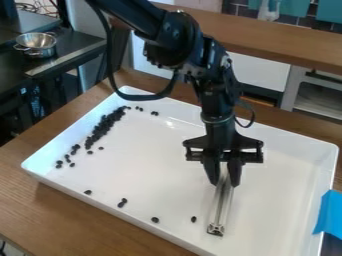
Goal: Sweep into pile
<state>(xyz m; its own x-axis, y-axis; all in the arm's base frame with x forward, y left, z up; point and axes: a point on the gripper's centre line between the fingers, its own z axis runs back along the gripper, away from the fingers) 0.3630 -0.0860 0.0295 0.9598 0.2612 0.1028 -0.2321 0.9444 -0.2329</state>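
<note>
Steel pot (41,50) is sitting far left on a black side table (15,67). Black beans (103,127) are lining the left side of the white tray (147,170), mostly bunching into a long heap, with loose ones scattering around it. Stray beans (122,202) are lying apart along the near side, one sitting just left of the sweeping tool (218,210). Beans are likely being light, hard and quick to roll or skip under an edge, so low, slow strokes are looking best.

Tool, a slim metal-and-clear strip, is slanting down right of the tray's middle, its lower end reaching near the near wall. It is probably being light and stiff but slick, maybe twisting if pushed off-centre. Gripper (224,182) is holding it by the upper end, fingers closing narrowly on either side. That hold is seeming sensible; a flat, square pinch is what it is needing. Sweeping is looking partly done, strays still needing to join the heap. Blue tape (328,212) is sticking at the tray's right side.
</note>
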